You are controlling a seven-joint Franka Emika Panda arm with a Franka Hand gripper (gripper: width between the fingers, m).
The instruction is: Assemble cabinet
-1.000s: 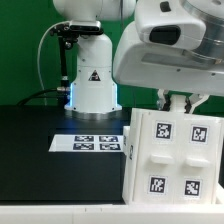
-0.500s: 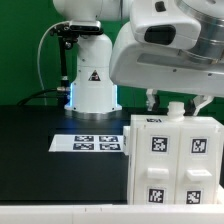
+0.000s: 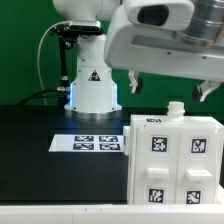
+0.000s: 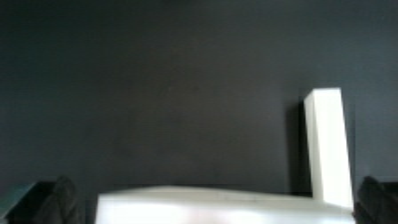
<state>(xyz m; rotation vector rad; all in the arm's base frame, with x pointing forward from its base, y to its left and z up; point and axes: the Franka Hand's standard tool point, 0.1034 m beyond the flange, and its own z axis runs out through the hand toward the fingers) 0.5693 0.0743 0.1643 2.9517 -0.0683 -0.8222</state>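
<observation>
Nearest the camera, the cabinet (image 3: 175, 155) stands upright on the black table (image 3: 35, 125), at the exterior view's lower right. Its edge runs out of the picture. It looks like one closed white box, with four tags on its front and a small white stub (image 3: 175, 107) sticking up from its top. No loose panels lie on the part of the table that shows, so most of the building seems done. Whether the stub is a piece yet to be seated or tightened, I cannot tell.

Just above the cabinet hangs the gripper (image 3: 170, 92). Its fingers are spread wide, clear of the box and holding nothing.

Further back, the marker board (image 3: 88, 143) lies flat on the table. Behind it stands the white robot base (image 3: 92, 85).
</observation>
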